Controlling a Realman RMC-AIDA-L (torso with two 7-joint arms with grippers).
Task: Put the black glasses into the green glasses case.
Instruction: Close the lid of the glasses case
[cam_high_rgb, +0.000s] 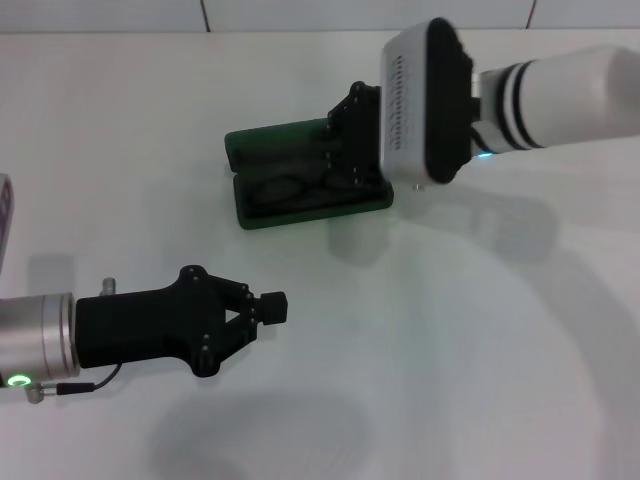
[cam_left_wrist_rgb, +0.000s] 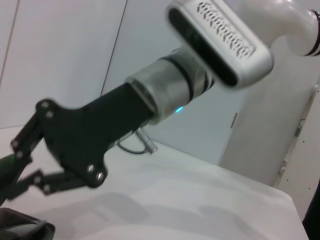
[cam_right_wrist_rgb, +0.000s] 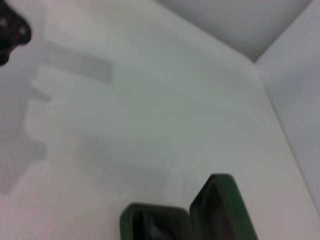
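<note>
Hanging my right gripper (cam_high_rgb: 335, 150) over the open case (cam_high_rgb: 290, 205) at upper center, couldn't tell its finger state. Glasses (cam_high_rgb: 305, 188) lay inside the case. Left gripper (cam_high_rgb: 272, 307), lower left, was pressed together.

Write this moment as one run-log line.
stage: glasses placed | black glasses: lying in open green glasses case | right gripper: over case | left gripper: shut, idle near table front

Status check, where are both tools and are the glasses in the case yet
Right tool over the open green glasses case, fingers hidden. Left tool shut, empty, low over the table nearer the robot. Black glasses lying inside the case. Nothing in the way.
</note>
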